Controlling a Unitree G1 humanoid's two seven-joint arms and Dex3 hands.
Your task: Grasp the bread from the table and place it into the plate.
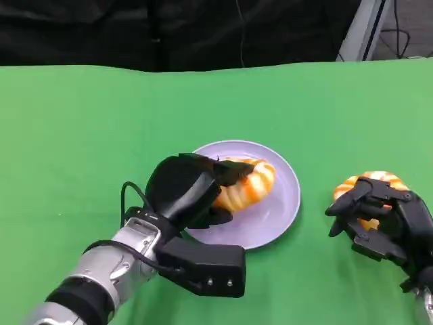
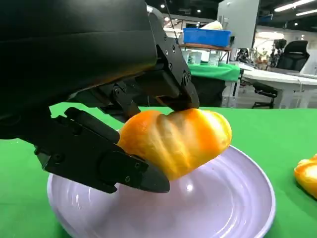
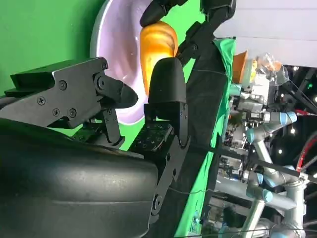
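An orange-and-white striped bread (image 1: pixel 252 181) hangs just above the lilac plate (image 1: pixel 277 213), tilted, and my left hand (image 1: pixel 184 191) pinches it between its fingers. In the left wrist view the bread (image 2: pixel 174 141) sits between black fingertips (image 2: pixel 124 171), its lower end close to the plate (image 2: pixel 228 203). A second bread (image 1: pixel 374 184) lies on the green table to the right. My right hand (image 1: pixel 383 223) is just in front of it, partly covering it. In the right wrist view that hand's fingers (image 3: pixel 166 91) stand apart with nothing between them.
The green tablecloth (image 1: pixel 81 128) spreads wide to the left and behind the plate. The table's far edge (image 1: pixel 203 66) meets a dark backdrop. The second bread (image 2: pixel 308 173) lies a short way from the plate's rim.
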